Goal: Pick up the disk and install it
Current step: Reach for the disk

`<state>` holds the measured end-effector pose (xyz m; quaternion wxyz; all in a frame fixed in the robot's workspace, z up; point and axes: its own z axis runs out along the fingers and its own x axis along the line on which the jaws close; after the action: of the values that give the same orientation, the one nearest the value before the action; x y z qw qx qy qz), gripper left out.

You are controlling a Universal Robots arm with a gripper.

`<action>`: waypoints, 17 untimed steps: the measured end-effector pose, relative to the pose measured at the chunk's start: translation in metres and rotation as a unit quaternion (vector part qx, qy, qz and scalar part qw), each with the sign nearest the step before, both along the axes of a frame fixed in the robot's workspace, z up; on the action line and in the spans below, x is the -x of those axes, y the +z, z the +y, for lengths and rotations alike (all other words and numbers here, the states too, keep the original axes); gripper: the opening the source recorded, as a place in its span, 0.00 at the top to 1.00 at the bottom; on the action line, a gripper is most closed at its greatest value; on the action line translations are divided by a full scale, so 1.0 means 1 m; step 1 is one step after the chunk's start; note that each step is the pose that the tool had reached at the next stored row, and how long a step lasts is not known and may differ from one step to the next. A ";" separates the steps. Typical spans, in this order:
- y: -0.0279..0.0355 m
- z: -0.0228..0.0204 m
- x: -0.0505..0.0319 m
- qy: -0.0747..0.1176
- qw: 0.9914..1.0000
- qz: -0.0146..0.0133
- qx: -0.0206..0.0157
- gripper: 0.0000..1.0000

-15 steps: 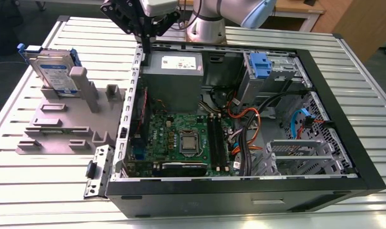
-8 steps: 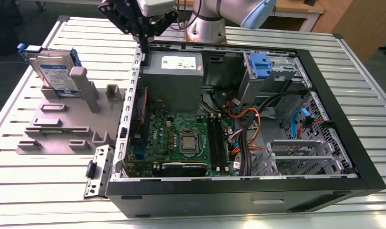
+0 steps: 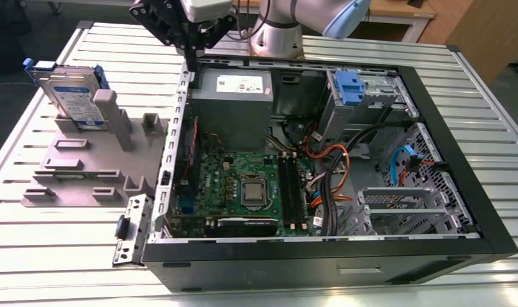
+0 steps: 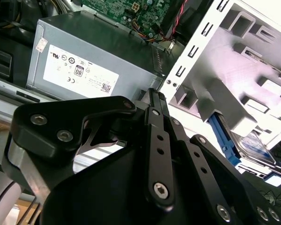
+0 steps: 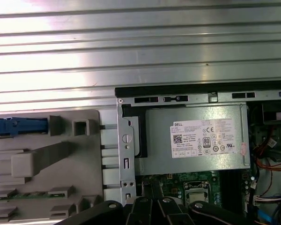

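Open air above the disk, which stands upright in the grey fixture at the exterior view's left. Fixture posts stand just beside it. The case side wall rises between fixture and case interior, and the gripper hangs over that wall's end. Inside, the power supply fills one corner and cables crowd the middle. The drive bay holding the blue bracket is open from above.

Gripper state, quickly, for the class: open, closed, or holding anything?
Gripper: closed, holding nothing; the disk stands apart in the grey fixture.
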<state>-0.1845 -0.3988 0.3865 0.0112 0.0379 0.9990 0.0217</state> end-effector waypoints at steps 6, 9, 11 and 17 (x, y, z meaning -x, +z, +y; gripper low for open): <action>-0.0006 0.0000 0.0021 0.000 1.000 0.001 0.000 0.89; -0.0007 0.0000 0.0027 0.000 1.000 0.001 0.000 0.89; -0.0008 0.0000 0.0030 0.000 1.000 0.001 0.000 0.89; -0.0010 0.0000 0.0040 0.000 1.000 0.001 0.000 0.89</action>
<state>-0.1885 -0.3988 0.3855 0.0102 0.0379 0.9990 0.0216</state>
